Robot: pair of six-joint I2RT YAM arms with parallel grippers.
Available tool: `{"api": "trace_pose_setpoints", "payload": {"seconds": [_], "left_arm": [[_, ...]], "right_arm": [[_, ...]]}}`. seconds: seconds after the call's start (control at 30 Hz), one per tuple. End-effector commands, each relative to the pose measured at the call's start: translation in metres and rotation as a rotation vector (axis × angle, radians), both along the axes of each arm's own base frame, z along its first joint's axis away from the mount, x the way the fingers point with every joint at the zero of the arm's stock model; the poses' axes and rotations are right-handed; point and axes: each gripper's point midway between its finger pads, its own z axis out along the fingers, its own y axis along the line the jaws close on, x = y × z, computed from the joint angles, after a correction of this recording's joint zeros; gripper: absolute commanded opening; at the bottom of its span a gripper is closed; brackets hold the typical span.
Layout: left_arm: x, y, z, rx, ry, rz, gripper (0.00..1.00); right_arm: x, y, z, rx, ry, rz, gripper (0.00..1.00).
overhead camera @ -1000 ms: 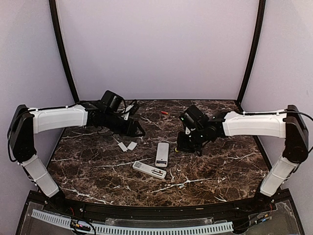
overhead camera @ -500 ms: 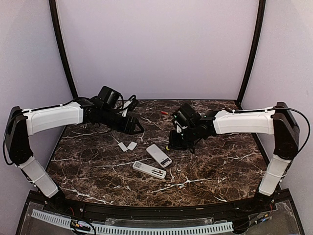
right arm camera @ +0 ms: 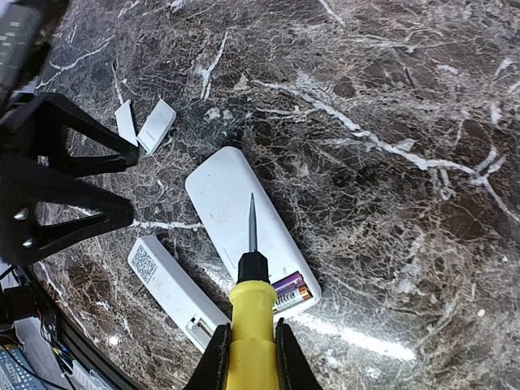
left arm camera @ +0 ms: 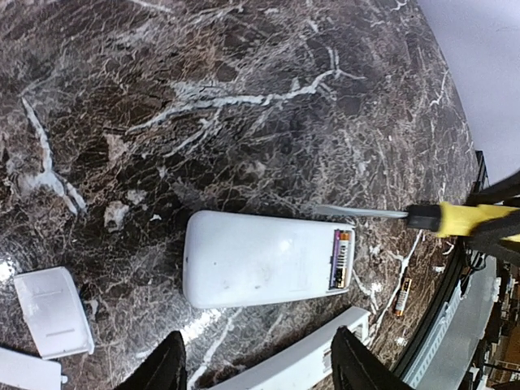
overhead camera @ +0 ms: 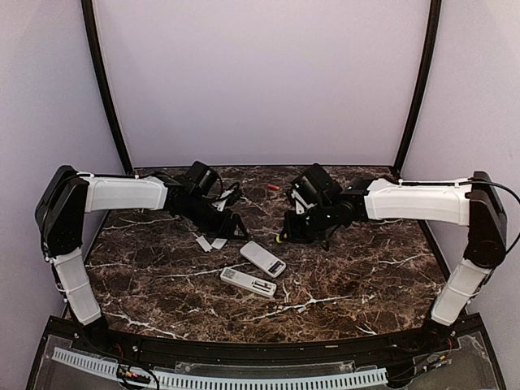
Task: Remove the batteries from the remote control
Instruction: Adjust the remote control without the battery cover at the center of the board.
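**Q:** While both arms reach in low over the dark, white-veined marble table (overhead camera: 374, 276), how are they posed?

**A:** Left arm: upper link raised by the left wall, forearm about level and running inward. At its end the left gripper (left arm camera: 260, 370) hovers near the white plastic remote (left arm camera: 260, 260) without touching it. Its black fingers (left arm camera: 166, 370) are spread, nothing between them. Right arm comes in likewise from the right. There the right gripper (right arm camera: 250, 361) tilts down, jaws clamped on the yellow-handled tool (right arm camera: 252, 321). The tool's thin grey shaft sits close over the remote, tip toward the closed end. Contact: cannot tell.

**Q:** Batteries?

**A:** Two slim purple-and-orange batteries (right arm camera: 288, 292) sit side by side in the open compartment at one end of that remote. A loose brownish cell (left arm camera: 401, 296) lies on the marble past that end. A small red cell (overhead camera: 273, 187) is well apart, near the far edge. A second long white remote (overhead camera: 248, 283) lies just beside the first, nearer the bases. Two flat white cover plates (right arm camera: 146, 126) lie near the left fingers.
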Motion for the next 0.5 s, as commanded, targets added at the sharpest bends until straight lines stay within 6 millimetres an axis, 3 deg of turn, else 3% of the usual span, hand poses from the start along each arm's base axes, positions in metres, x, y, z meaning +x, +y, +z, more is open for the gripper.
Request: {"api": "trace_pose_setpoints", "payload": {"seconds": [0.0,0.2,0.47], "left_arm": [[0.006,-0.009,-0.005,0.002,0.037,-0.001,0.60],[0.007,-0.020,-0.033,0.102,0.040,-0.040,0.60],[0.007,-0.016,-0.059,0.224,0.010,-0.050,0.59]], "right_arm": [[-0.008,-0.028,0.010,-0.063,-0.016,-0.034,0.00],[-0.025,-0.039,0.003,-0.072,-0.007,0.025,0.00],[-0.029,-0.040,0.004,-0.066,-0.029,0.098,0.00]]}}
